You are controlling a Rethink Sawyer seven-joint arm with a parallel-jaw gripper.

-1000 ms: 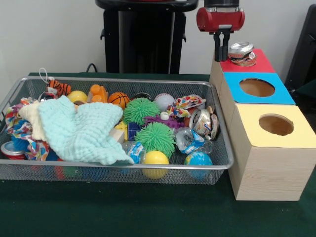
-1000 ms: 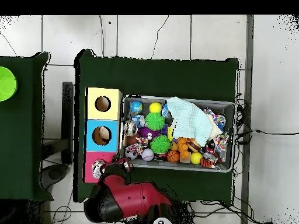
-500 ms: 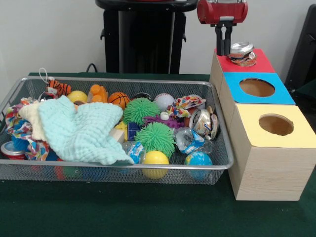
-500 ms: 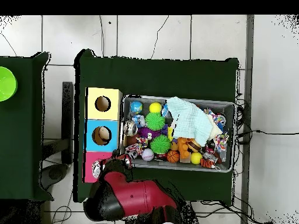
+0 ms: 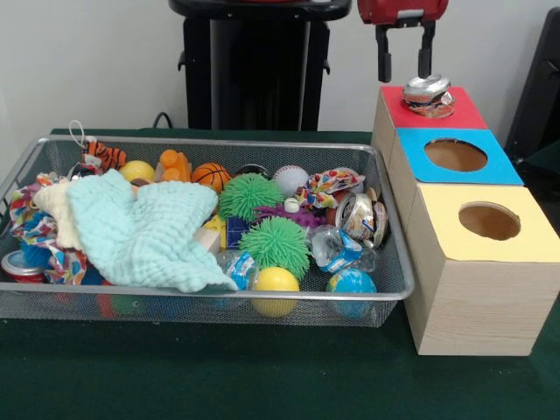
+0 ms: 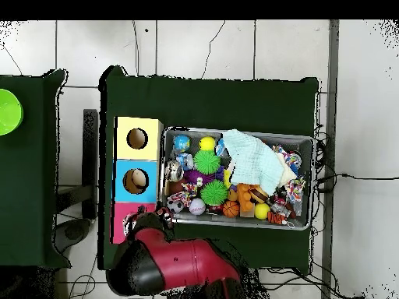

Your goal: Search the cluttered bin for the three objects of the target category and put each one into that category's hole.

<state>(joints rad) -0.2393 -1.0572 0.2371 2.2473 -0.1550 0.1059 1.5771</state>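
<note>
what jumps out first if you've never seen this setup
The silver wire-mesh bin, crammed with bright toys and draped at one end with a pale mint waffle-weave cloth. Beside it, the wooden box with red, blue and yellow tops, a crushed silver can on the red, the open gripper above.

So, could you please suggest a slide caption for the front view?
Open gripper above a crushed can resting on the red box, beside the cluttered bin.

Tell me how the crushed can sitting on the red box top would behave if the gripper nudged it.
The crushed can looks dented thin metal, so probably light and easily shoved. It sits across the red box top, seemingly over the hole, so a nudge might tip it in or skid it off. Its crumpled shape likely stops rolling. The gripper hangs open above.
</note>
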